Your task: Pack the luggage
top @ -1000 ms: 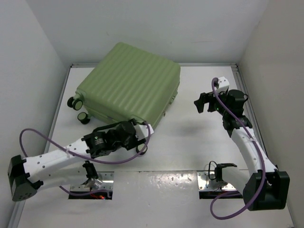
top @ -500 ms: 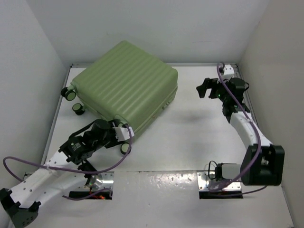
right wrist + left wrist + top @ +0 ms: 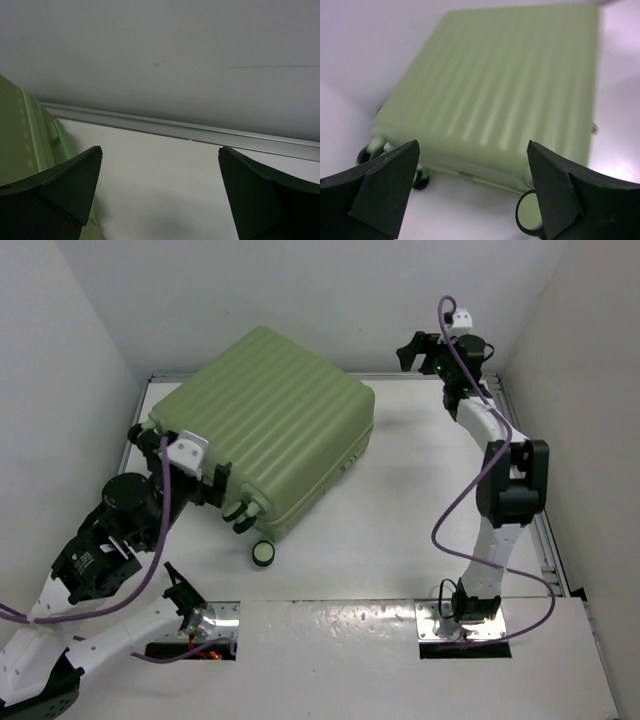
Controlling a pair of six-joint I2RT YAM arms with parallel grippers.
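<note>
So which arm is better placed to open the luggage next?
Probably left. The left gripper, open, faces the luggage close by its wheels; the right gripper, open, points at the back wall.

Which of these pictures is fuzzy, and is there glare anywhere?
Left wrist view: the luggage is smeared and soft, while the dark jaws in the foreground look crisper. Top view: sharp overall, with bright glare on the shiny metal strip along the bottom. Right wrist view: dim, slightly soft, no glare.
</note>
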